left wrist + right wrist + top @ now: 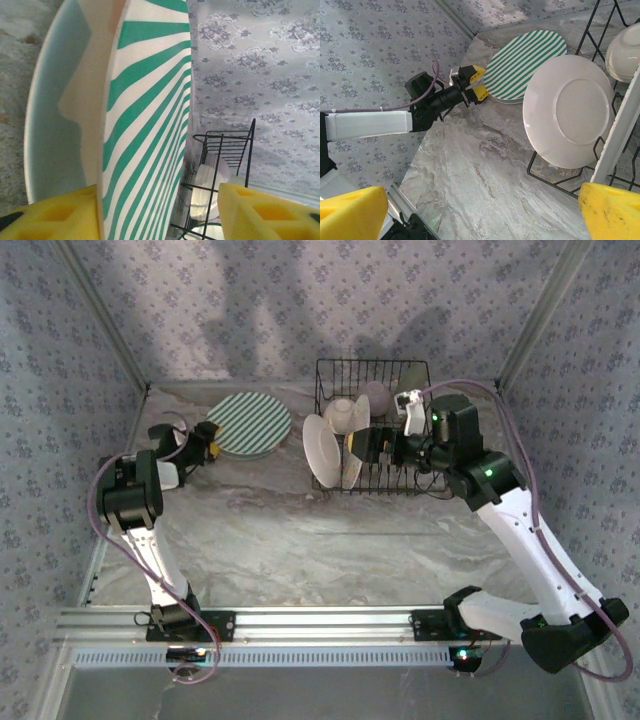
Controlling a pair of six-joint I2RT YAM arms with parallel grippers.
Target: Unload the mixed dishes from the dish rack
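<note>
One pale plate (50, 125) lies mostly hidden beneath the striped plate (150, 125).

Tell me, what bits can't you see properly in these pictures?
Left wrist view: the striped plate covers the plate under it.
Left wrist view: dishes in the dish rack are blurred.
Top view: the right gripper hides some rack floor.
Right wrist view: the edge cuts off a pale dish.
</note>
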